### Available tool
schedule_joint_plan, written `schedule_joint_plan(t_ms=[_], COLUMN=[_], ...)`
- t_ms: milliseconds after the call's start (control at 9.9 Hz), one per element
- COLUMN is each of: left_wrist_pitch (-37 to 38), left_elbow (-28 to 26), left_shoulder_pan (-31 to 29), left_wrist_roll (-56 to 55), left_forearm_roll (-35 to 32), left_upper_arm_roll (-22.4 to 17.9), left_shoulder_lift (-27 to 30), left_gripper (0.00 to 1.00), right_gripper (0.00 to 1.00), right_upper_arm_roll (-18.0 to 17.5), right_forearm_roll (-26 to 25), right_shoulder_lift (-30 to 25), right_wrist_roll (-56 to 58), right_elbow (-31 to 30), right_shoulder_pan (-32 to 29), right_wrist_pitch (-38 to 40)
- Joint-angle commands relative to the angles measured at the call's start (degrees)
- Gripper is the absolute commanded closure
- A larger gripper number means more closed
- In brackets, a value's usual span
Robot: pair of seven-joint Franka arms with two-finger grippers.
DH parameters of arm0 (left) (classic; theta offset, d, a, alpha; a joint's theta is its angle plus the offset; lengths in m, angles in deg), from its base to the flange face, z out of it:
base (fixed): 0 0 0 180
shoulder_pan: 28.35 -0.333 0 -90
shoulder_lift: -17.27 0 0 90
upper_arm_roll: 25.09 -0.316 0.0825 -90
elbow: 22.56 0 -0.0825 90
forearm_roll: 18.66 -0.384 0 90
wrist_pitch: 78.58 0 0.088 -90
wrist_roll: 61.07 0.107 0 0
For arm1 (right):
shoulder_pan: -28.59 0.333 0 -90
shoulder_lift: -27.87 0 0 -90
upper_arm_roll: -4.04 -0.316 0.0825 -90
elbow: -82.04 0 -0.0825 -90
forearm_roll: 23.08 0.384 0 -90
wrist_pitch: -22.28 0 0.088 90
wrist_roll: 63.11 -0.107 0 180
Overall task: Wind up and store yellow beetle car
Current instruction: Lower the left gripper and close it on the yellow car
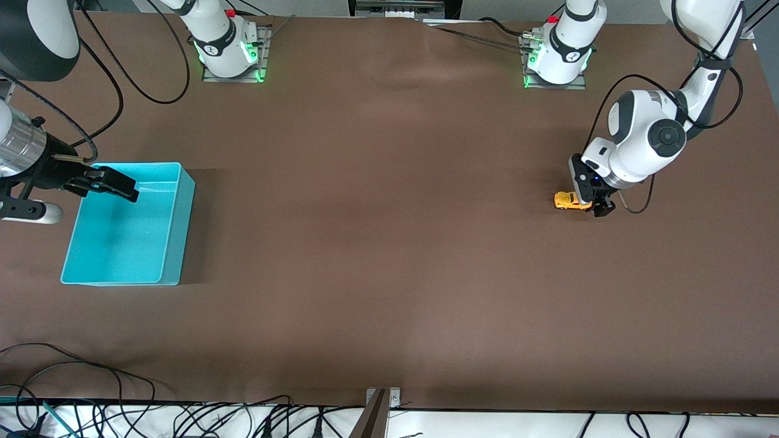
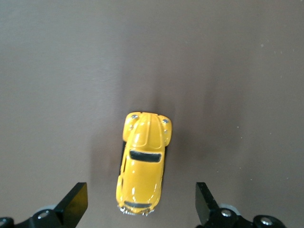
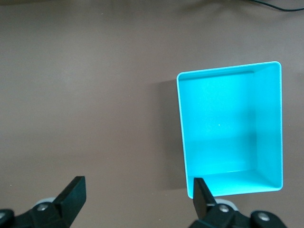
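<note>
1. The bin (image 1: 125, 228) lay nearest the front camera, on the desk (image 1: 389, 243) at the right arm's end. It was turquoise, open on top, and nothing was in it.
2. The car (image 1: 569, 201) stood on the bare desk at the left arm's end, a little farther from the front camera than the bin and well apart from it. It rested on its wheels.
3. The left claw (image 1: 599, 204) was low over the car with its fingers (image 2: 73, 204) wide open. In the left wrist view the car's back end lay between the two fingers, and neither one touched it.
4. The right claw (image 1: 112, 184) hung over the bin's upper edge, also wide open and holding nothing. This arm seemed to wait.
5. The car looked tiny, light and stiff, probably hard plastic or metal. Its rounded, shiny shell could slip out of the fingers, so I would take it across the flat sides, near the doors, low on the body and not on the roof.
6. The wheels must stay free for winding; I judged that pulling it back on the desk needs some pressure downward, but not too much for so small a toy.
</note>
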Motion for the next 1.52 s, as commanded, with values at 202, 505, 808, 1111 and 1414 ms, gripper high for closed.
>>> schedule_joint_plan(t_ms=[202,505,808,1111,1414], left_wrist_pitch=[-5.77,-5.87,-5.87,-5.79,-5.79], left_elbow=[-1.98,-1.89,-1.71,-1.36,-1.27], left_shoulder_pan=[-0.17,-0.08,0.09,0.27,0.44], left_wrist_roll=[6.21,6.32,6.32,6.58,9.03], left_forearm_roll=[-1.17,-1.17,-1.17,-1.26,-4.5], left_upper_arm_roll=[-0.02,-0.02,-0.02,-0.02,-0.02], left_shoulder_lift=[-2.79,-2.62,-2.53,-2.53,-2.71], left_gripper=[0.0,0.21,0.85,1.0,1.0], right_gripper=[0.0,0.0,0.0,0.0,0.0], right_upper_arm_roll=[-0.08,-0.08,-0.08,-0.08,-0.08], right_forearm_roll=[-0.24,-0.24,-0.24,-0.24,-0.24], right_shoulder_lift=[-0.41,-0.32,0.03,-0.06,-0.06], right_wrist_roll=[0.65,0.65,0.73,0.73,0.65], right_elbow=[-0.39,-0.39,-0.39,-0.48,-0.48], right_shoulder_pan=[-0.24,-0.24,-0.33,-0.33,-0.24], right_wrist_pitch=[-0.18,-0.27,0.08,0.09,-0.09])
